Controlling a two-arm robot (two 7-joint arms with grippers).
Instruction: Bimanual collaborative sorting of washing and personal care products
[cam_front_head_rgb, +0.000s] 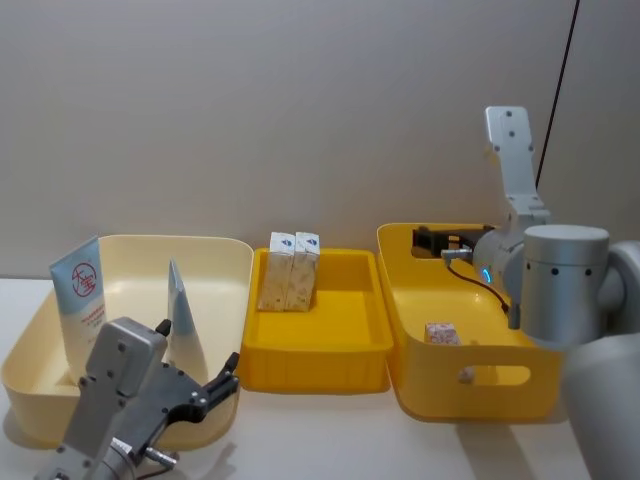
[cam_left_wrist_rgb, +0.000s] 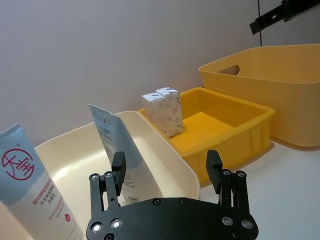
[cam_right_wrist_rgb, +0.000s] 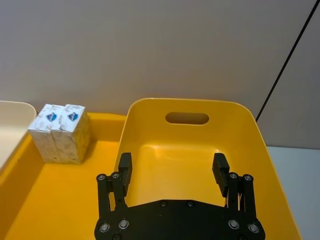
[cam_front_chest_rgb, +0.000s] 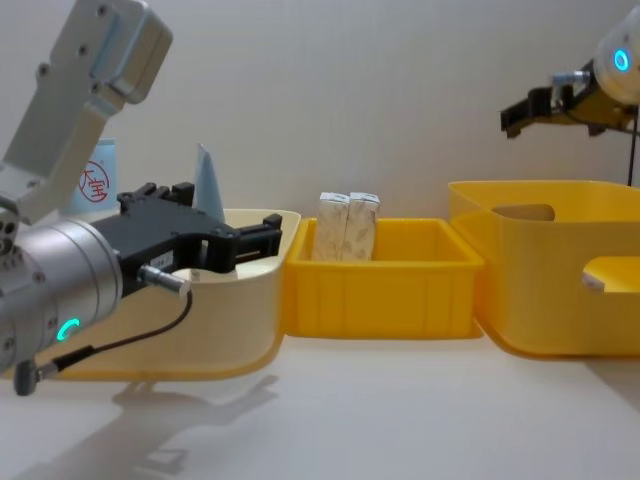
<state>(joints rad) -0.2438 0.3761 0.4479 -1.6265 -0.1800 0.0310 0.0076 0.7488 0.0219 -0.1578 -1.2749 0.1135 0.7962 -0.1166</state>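
The left claw (cam_left_wrist_rgb: 166, 171) hangs spread and empty before the cream tub (cam_front_head_rgb: 238, 262); two tubes (cam_front_head_rgb: 80, 298) stand inside, feet hidden. The right claw (cam_right_wrist_rgb: 172, 170), spread, hovers over the deep yellow tub (cam_front_head_rgb: 440, 392). Two cartons (cam_front_head_rgb: 289, 270) stand in the middle tray (cam_front_head_rgb: 315, 368).

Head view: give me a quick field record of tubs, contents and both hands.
cream tub: two tubes standing inside
middle tray: two cartons upright, side by side, far-left corner
deep yellow tub: single carton on its floor
left hand: open, empty, by cream tub's near rim
right hand: open, empty, above deep yellow tub
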